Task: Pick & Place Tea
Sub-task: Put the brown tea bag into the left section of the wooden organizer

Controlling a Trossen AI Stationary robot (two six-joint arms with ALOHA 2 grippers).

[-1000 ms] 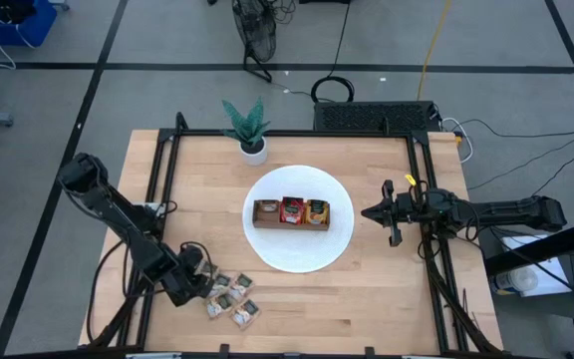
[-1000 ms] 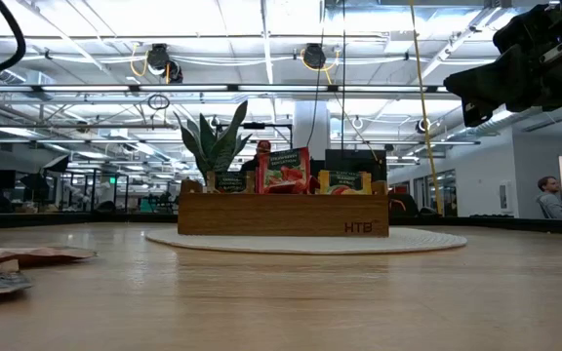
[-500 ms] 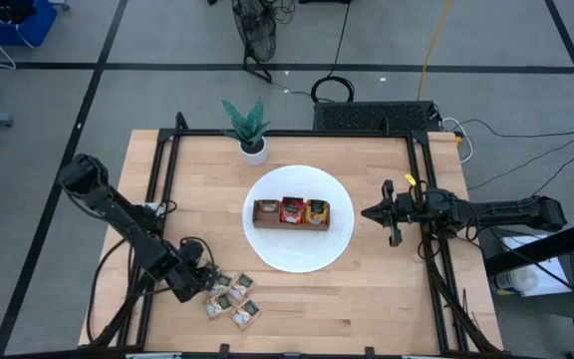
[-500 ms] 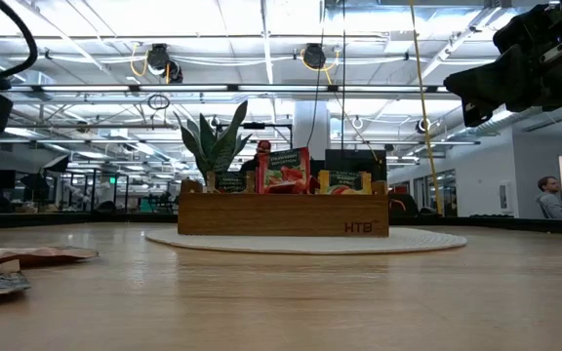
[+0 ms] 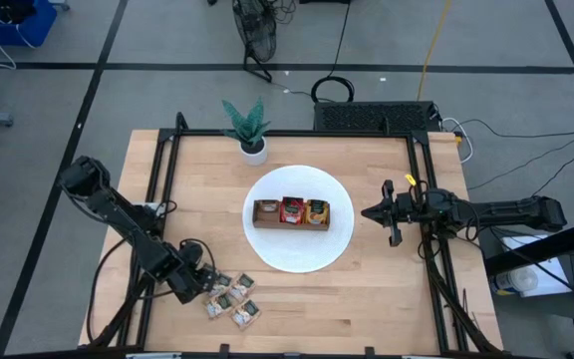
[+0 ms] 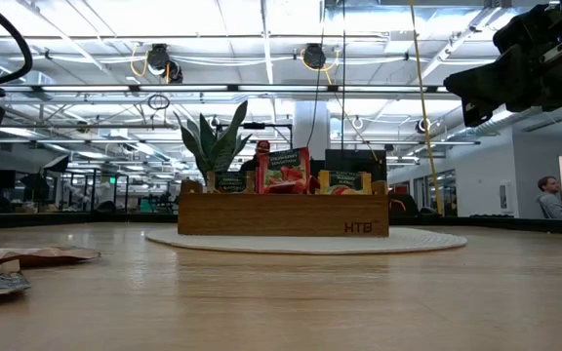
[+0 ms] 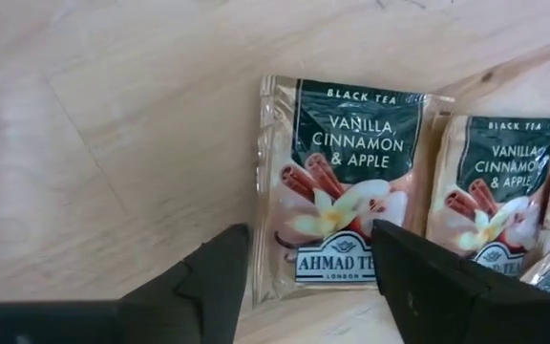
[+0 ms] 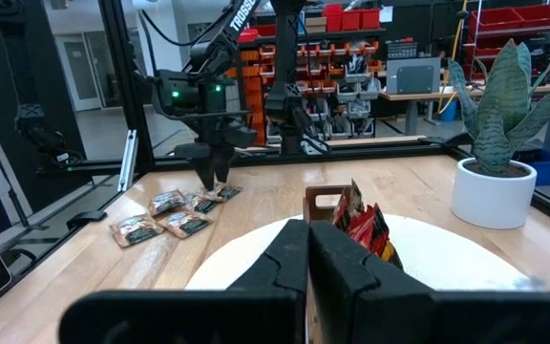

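Several pale beige tea sachets lie flat on the wooden table near its front left corner. My left gripper points down over them, open. In the left wrist view my left gripper has one finger on each side of the bottom edge of one sachet; a second sachet lies beside it. I cannot tell whether the fingers touch it. The wooden tray holds upright sachets, beige, red and orange. My right gripper waits shut at the table's right side, pointing level toward the tray.
The tray stands on a round white mat at the table's middle. A potted plant stands at the far edge. Black frame rails run along both sides of the table. Bare wood lies between the mat and the loose sachets.
My left gripper has eased a little down and toward the table's right, coming over the loose sachets. The sachets have stayed where they lay.
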